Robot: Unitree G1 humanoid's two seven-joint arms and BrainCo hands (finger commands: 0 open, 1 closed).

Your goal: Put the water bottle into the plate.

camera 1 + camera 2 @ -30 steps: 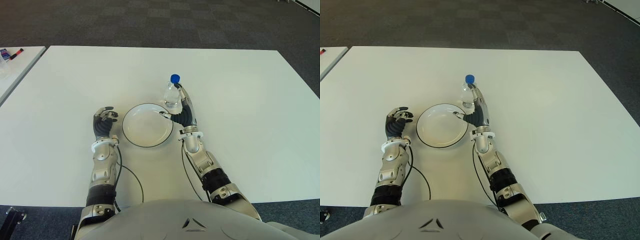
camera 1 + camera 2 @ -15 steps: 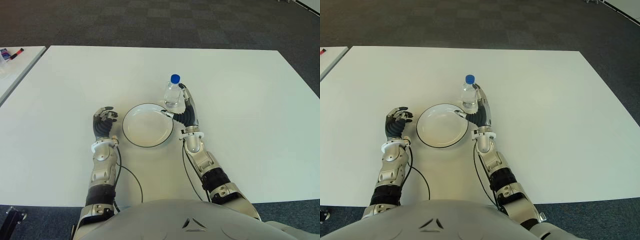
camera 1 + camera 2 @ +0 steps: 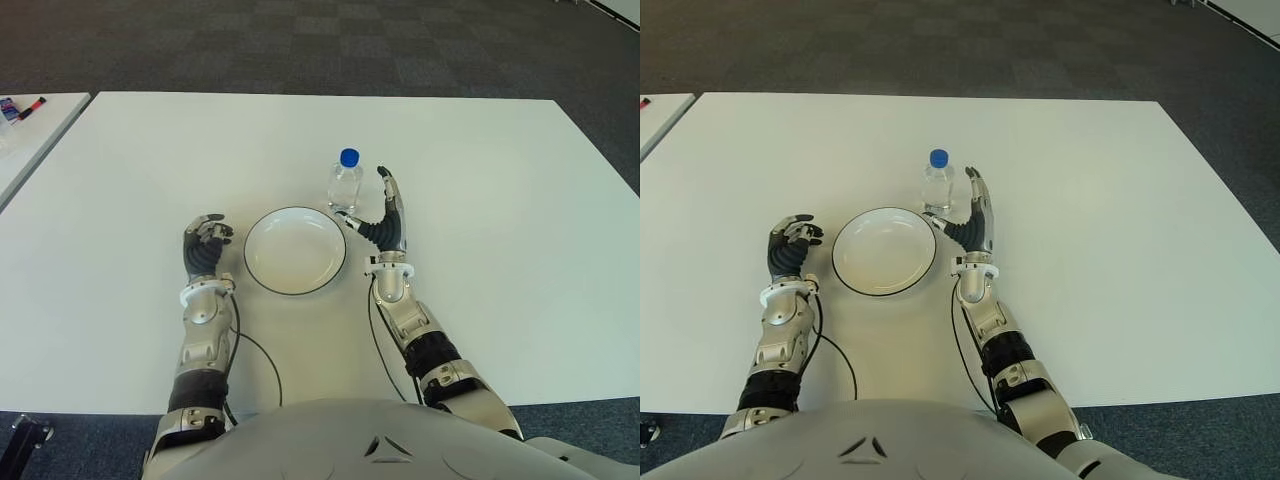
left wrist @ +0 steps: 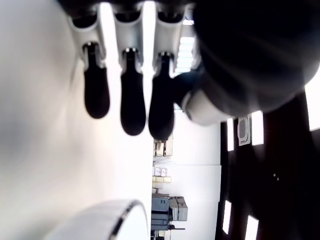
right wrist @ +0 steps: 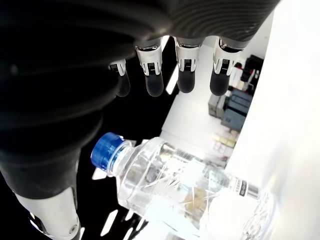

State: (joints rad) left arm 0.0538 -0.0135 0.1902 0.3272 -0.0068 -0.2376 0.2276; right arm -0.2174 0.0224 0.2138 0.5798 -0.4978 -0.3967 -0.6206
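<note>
One water bottle (image 3: 345, 184) upright beside one plate (image 3: 295, 250); right hand (image 3: 385, 216) spread alongside, left hand (image 3: 204, 247) curled, empty.

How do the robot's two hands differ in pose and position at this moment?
The right hand has its fingers spread open beside the water bottle, holding nothing; the left hand is curled shut and empty. The right hand shows right of the plate, near the bottle; the left hand shows left of the plate, away from the bottle. Both are over the white table.
</note>
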